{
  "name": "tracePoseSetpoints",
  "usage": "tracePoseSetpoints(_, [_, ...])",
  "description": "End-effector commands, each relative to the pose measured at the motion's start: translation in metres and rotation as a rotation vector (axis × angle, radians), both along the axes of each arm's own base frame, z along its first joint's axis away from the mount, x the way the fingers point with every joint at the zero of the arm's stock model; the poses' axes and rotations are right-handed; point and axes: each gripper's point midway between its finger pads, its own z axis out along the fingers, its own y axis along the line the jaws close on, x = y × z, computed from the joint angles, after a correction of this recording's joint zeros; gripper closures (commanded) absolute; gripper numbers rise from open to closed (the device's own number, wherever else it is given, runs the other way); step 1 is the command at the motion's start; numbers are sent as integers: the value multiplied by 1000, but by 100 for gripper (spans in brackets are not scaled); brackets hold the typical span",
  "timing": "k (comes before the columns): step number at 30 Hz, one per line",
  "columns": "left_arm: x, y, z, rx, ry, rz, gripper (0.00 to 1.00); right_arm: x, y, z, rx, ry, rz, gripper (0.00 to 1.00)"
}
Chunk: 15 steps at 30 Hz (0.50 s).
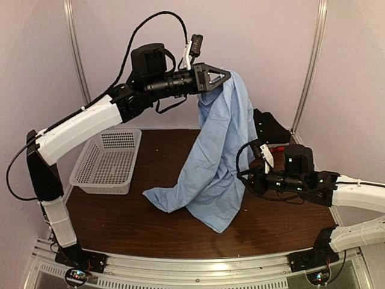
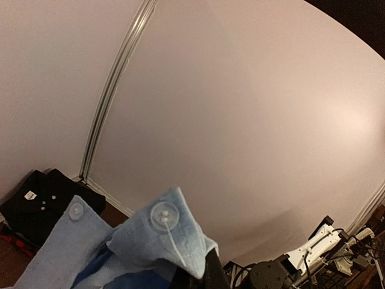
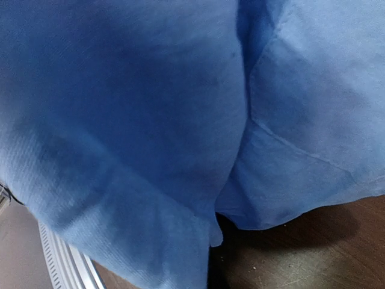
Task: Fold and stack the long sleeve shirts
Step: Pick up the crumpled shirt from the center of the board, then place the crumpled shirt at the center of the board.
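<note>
Left gripper [image 1: 227, 76] pinches blue shirt [image 1: 219, 150] aloft; right gripper [image 1: 249, 174] at its edge, closure unclear.

Two robot arms of the same build. The left arm [image 1: 84, 127] has smooth white shells over its long links and matt black housings at the joints. Its forearm is a black ribbed cylinder, and the black left hand [image 1: 226, 76] has an open triangular frame. A thin black cable [image 1: 150, 19] loops to a small black-and-white wrist camera [image 1: 194, 47]. The right arm [image 1: 356, 196] has the same white shells and black joint housings, dotted with small green lights [image 1: 289, 161]. Black cables [image 1: 242, 161] curl round its wrist. Each arm is mounted on a black base plate [image 1: 79, 257] fixed to a silver rail [image 1: 198, 268].
</note>
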Motion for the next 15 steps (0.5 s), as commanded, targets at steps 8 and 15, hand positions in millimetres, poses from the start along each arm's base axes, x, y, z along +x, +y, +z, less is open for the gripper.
tracePoseSetpoints(8, [32,131,-28,231,-61,514,100,18,-122,123,-241,-181,-511,100])
tracePoseSetpoints(15, [44,182,-100,487,5,693,100,37,-115,104,-390,-95,-539,100])
